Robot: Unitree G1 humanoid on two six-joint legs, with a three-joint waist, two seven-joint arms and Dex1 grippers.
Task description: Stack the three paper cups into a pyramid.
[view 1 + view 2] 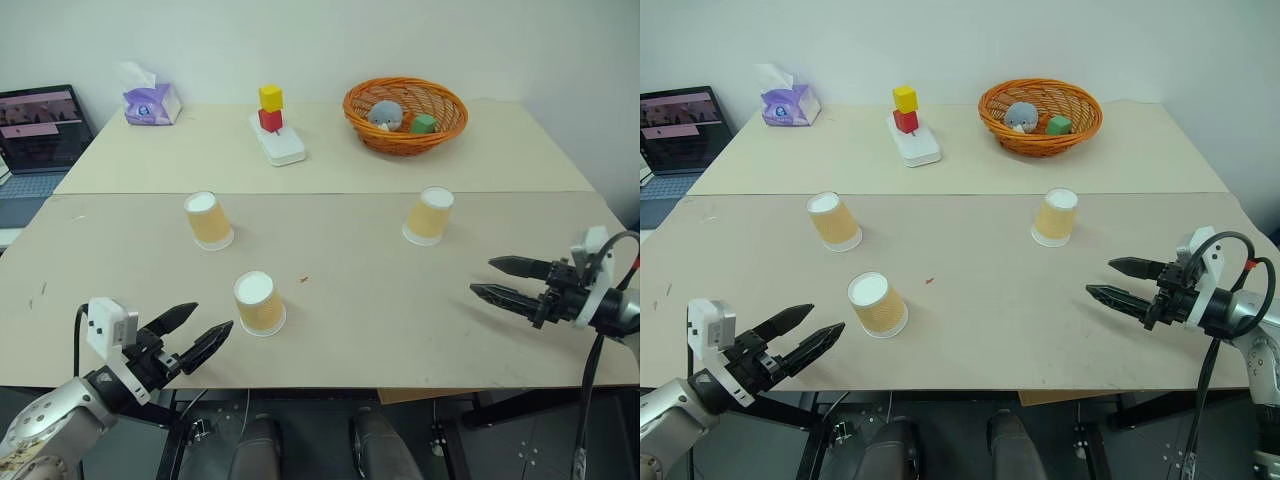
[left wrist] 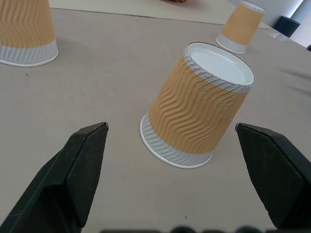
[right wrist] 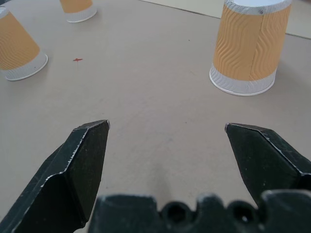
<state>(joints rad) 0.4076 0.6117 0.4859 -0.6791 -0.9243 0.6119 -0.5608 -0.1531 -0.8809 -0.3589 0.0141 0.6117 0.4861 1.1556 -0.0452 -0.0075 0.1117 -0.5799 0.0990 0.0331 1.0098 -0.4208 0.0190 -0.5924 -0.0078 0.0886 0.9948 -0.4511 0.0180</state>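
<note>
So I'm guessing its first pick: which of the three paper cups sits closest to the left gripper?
The near-left cup, just ahead of the open left gripper. The other two cups stand farther back.

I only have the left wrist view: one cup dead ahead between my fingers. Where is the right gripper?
Observer: The right gripper hangs open over the table's right side, holding nothing.
Operator: Which cup is nearest to it?
Observer: The right-hand cup, standing upside down, apart from the fingers.
Operator: Anything behind the cups?
Observer: An orange basket and a red and yellow block tower sit at the far side.
</note>
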